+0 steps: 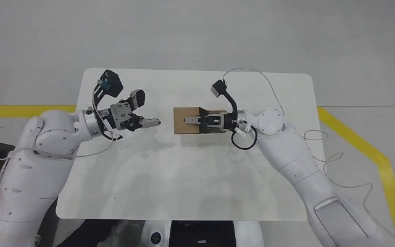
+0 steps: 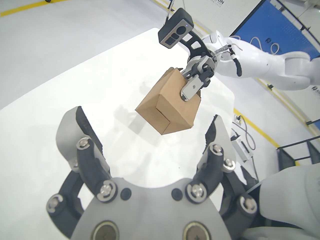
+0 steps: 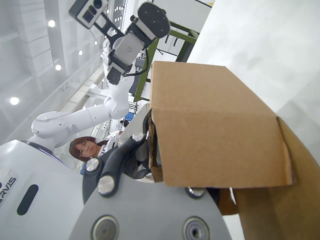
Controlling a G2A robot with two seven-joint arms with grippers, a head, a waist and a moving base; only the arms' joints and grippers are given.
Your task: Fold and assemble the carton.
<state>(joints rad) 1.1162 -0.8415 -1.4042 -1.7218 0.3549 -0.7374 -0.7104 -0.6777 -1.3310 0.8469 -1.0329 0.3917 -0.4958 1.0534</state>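
Carton (image 1: 185,120) mid-frame in top view, held above counter (image 1: 185,185); my right jaws pinch its open-end wall. Left jaws wide open, empty, centre-left. Light, crushable cardboard; I'd grip flaps near creases, gently.

The brown carton (image 3: 212,126) is big and very close. The right gripper (image 3: 155,151) holds it by one wall at its open end. The white table (image 3: 262,26) is behind the carton. Farther off, the left gripper (image 3: 150,26) points at the carton, well apart from it, with a small camera (image 3: 88,6) beside it.
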